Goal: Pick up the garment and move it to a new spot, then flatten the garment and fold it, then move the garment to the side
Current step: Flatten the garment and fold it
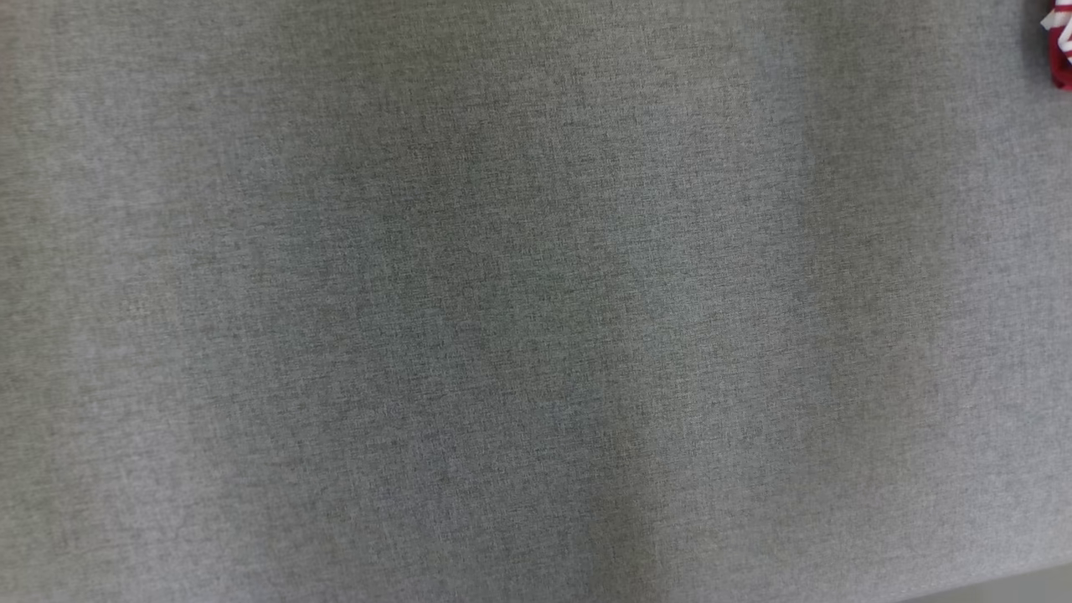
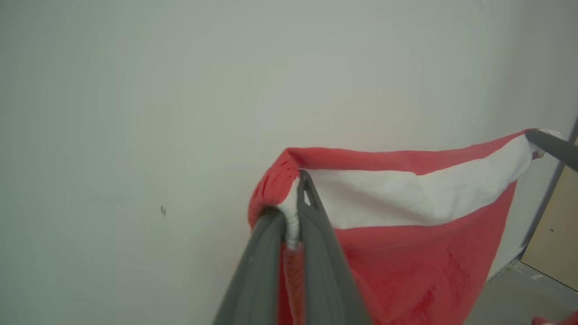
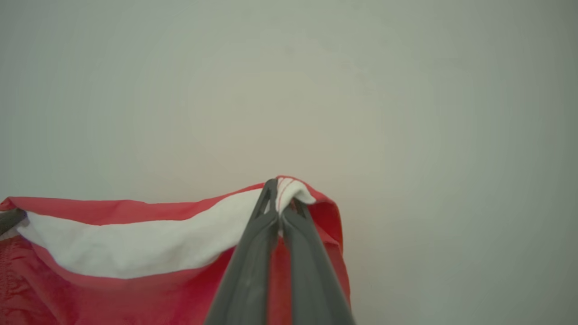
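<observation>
Garment, red with a white band, was held stretched in the air before a plain pale wall. One bunched corner was pinched by the left gripper, the other by the right gripper. A tan board was seen beside the wall, and a grey woven tabletop in the head view.

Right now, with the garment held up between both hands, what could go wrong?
Slip: the left hand and right hand each pinch a small bunched corner of the red garment with a white band; a tug could free one.
Placement: the head view faces the grey cloth table, with a red-and-white sliver at its corner, so lowering may be poorly watched.
</observation>
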You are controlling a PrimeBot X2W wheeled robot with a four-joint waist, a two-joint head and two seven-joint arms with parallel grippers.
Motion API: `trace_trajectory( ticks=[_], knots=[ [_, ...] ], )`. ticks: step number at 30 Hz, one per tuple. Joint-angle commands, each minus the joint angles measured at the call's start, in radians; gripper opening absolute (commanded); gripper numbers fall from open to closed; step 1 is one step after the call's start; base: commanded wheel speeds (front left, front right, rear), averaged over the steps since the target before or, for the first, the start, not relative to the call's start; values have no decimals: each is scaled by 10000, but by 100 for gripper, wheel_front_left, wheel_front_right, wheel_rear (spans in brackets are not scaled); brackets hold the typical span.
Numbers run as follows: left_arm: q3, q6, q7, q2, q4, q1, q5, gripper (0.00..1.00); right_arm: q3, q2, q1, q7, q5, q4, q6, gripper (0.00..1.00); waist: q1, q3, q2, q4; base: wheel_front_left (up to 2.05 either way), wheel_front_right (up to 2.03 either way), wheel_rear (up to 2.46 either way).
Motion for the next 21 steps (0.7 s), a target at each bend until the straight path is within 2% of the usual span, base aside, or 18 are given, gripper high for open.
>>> trace_trajectory(
  ticks=[1,5,8,11,15,16,18,21],
  knots=[
    [-59,18,-170,102,58,-70,-251,0,98,-57,-88,-100,156,11,-29,0,0,43,-2,-3,0,0,0],
    [-447,18,-492,239,-163,210,-577,0,506,-151,333,-229,449,-334,-29,0,0,51,-2,67,0,0,0],
    [-735,18,-1006,481,-593,771,-899,0,918,-478,971,-319,720,-830,-29,0,0,-115,-2,228,0,0,0],
    [-850,18,-1520,830,-1170,1654,-1271,0,1248,-789,1878,-447,1130,-1458,-29,0,0,-489,-2,380,0,0,0],
    [-917,18,-1842,1579,-2032,3438,-1416,0,1630,-1158,3562,-623,1639,-2267,-29,0,0,-1149,-2,366,0,0,0],
    [-917,18,-1842,1579,-2032,3438,-1416,0,1630,-1158,3562,-623,1639,-2267,-29,0,0,-1149,-2,366,0,0,0],
    [-758,18,-1892,1916,-2540,4477,-1458,0,1814,-1358,4463,-716,1816,-2716,-30,0,0,-1473,-2,330,0,0,0],
    [-11,163,-1914,2381,-3542,6209,-1138,0,2109,-1648,5852,-807,1982,-3415,-30,0,0,-1928,-2,212,0,0,0]
  ],
)
